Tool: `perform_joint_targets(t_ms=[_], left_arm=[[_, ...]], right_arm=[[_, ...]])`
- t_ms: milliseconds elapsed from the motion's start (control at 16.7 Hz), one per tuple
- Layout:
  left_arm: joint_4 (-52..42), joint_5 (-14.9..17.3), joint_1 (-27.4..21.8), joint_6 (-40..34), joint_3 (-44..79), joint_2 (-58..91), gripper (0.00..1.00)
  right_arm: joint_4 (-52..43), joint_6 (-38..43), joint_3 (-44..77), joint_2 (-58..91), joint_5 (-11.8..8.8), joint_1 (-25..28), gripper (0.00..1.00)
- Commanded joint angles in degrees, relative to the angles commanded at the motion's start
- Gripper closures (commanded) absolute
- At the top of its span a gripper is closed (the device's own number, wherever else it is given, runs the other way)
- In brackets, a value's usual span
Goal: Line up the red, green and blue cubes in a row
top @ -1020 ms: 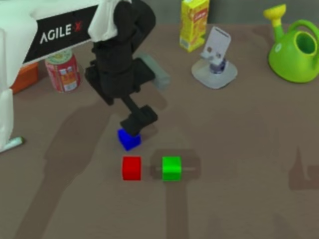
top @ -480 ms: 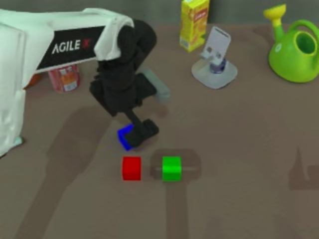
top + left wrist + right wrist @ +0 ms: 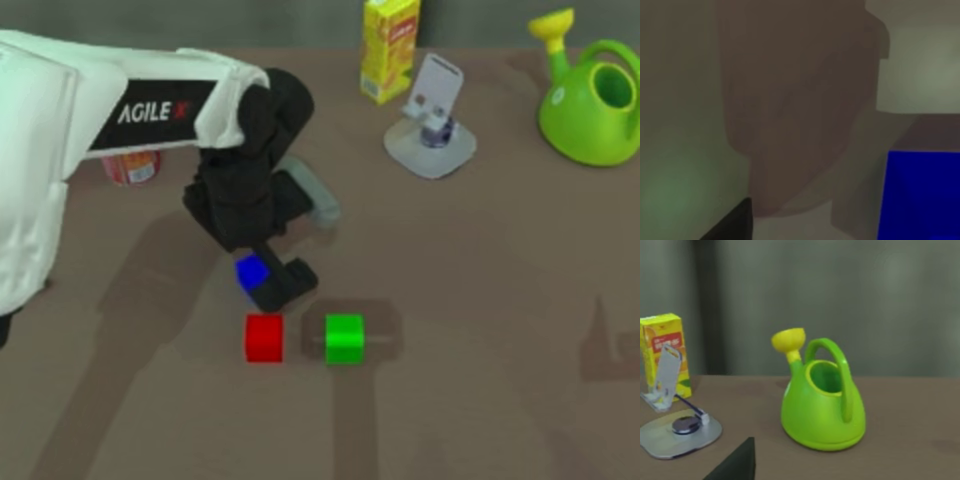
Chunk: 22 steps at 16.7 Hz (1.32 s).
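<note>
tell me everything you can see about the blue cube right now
The blue cube is a small, plain, deep-blue block with a smooth, even surface and no markings. In the top view it sits left of the table's middle, just behind the red cube and apart from it, out of line with the red and green cube. The left gripper is right over it, hiding much of it; whether the fingers touch it cannot be told. The left wrist view shows one flat blue face close up.

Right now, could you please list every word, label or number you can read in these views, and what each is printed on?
"AGILE X": on the left arm.
Juice carton: print too blurred to read.
Soda can: label unreadable.
Nothing else carries text.
</note>
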Motion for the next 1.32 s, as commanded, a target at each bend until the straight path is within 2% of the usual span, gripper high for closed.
perform_joint_targets(t_ms=[780, 1320], left_arm=[[0.0, 0.0, 0.0, 0.0, 0.0, 0.0, 0.98], [-0.5, 0.4, 0.0, -0.3, 0.2, -1.1, 1.0]], right_arm=[[0.0, 0.0, 0.0, 0.0, 0.0, 0.0, 0.0], [0.0, 0.0, 0.0, 0.0, 0.0, 0.0, 0.0]])
